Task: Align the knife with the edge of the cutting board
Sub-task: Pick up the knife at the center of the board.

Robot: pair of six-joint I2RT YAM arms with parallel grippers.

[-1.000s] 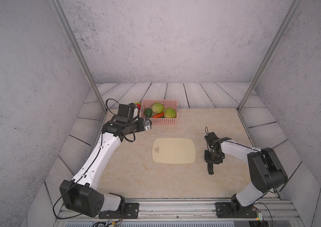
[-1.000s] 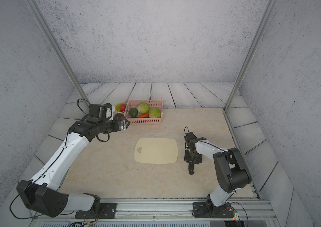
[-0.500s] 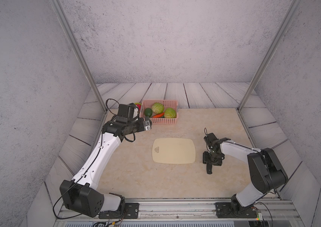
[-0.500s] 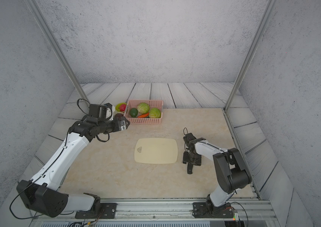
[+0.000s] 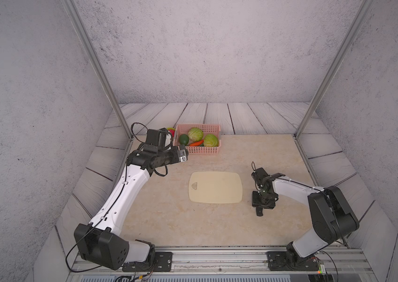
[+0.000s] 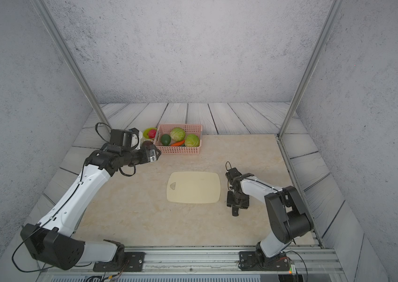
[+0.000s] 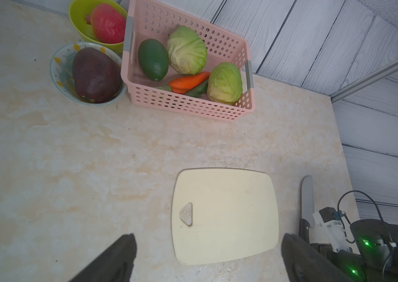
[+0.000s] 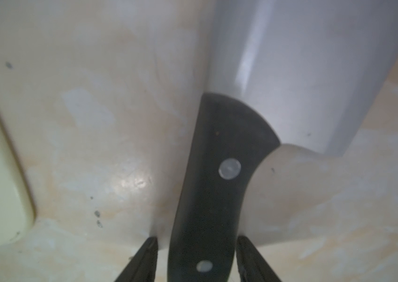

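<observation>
Desk (image 5: 168,219): marbled surface. Nothing on it has jumped in the last second, and both top views show only small shifts on the robot's right side.
Left arm (image 5: 129,185): raised near the pink basket (image 5: 198,125), in the same pose as a second ago and taking no part.
Right arm (image 5: 295,193): bent low over the desk beside the board. Its wrist has crept a shade toward the board.
Cutting board (image 5: 216,187): flat in mid-desk and unmoved, with its triangular hole at the short end away from the right arm.
Knife (image 7: 307,197): flat on the desk just beside the board's other short end, not touching it, with a strip of bare desk between. The blade points away from the robot and the handle toward it. The handle tip has slid a touch closer to the board. In the left wrist view the blade runs close to parallel with that short edge, so alignment looks nearly done, perhaps done.
Left gripper (image 7: 209,246): spread wide, holding nothing.
Right gripper (image 8: 196,244): down astride the black handle (image 8: 212,190), jaws partly spread. A sliver of desk shows between one finger (image 8: 146,258) and the handle, so there is no firm pinch.
Sliver at the handle: probably a let-go or re-grip after a nudge. If the parallel holds, what remains is lifting clear without brushing the handle.
</observation>
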